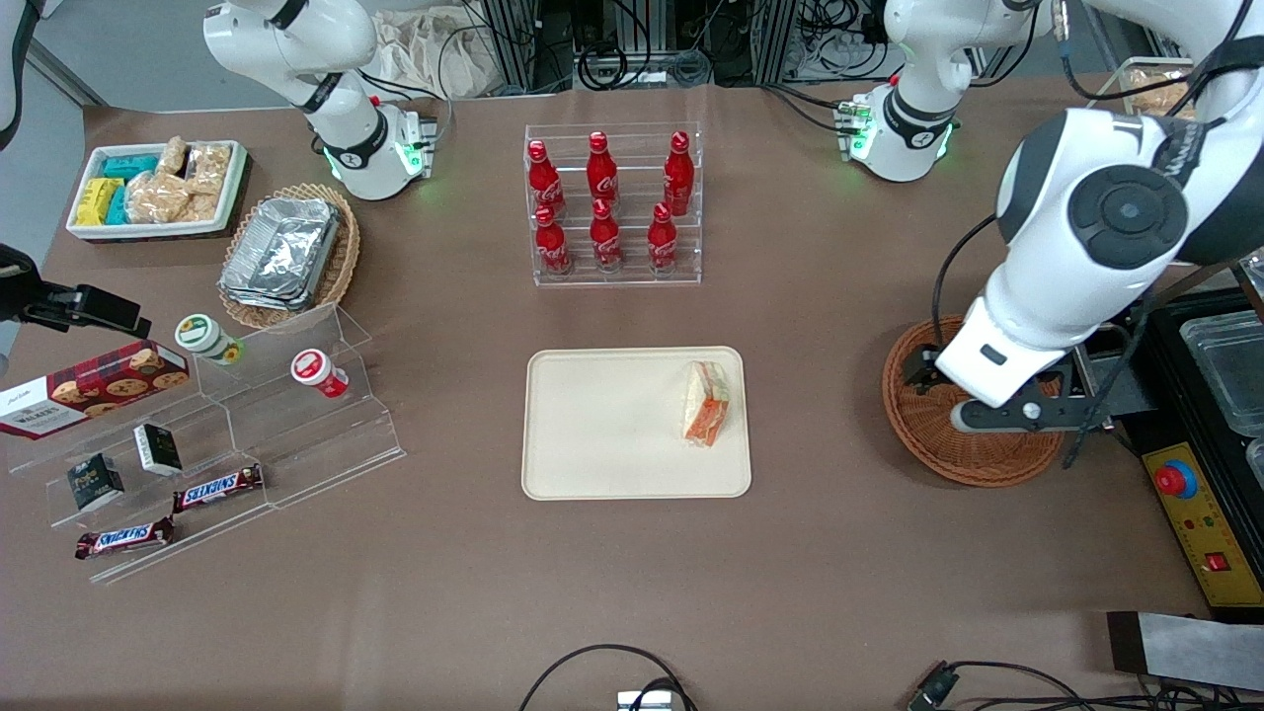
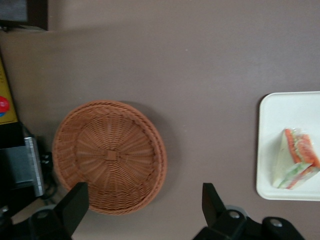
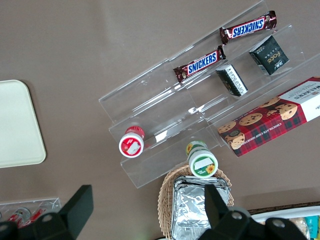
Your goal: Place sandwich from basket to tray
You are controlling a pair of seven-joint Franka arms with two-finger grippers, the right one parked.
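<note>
Left wrist view gives you the clearest look at your tool point(image 2: 142, 207): its two black fingers point(image 2: 75, 202) are spread wide with nothing between them, hanging above the table point(image 2: 200, 60) at the rim of the round reddish-brown basket point(image 2: 107, 155). You can see the woven bottom of that basket with nothing lying in it. From the front view, your tool point(image 1: 973, 400) sits over the basket point(image 1: 963, 459) at the working arm's end of the table point(image 1: 632, 592), with the arm hiding much of the weave. Move outward toward the middle of the table and you reach the cream tray point(image 1: 602, 425), well apart from the basket. The sandwich point(image 1: 706, 403) lies on the tray, near the short edge that faces the basket, with its orange-red filling turned toward the front camera. Farther from that camera than the tray stands a clear rack of red bottles point(image 1: 607, 202).
</note>
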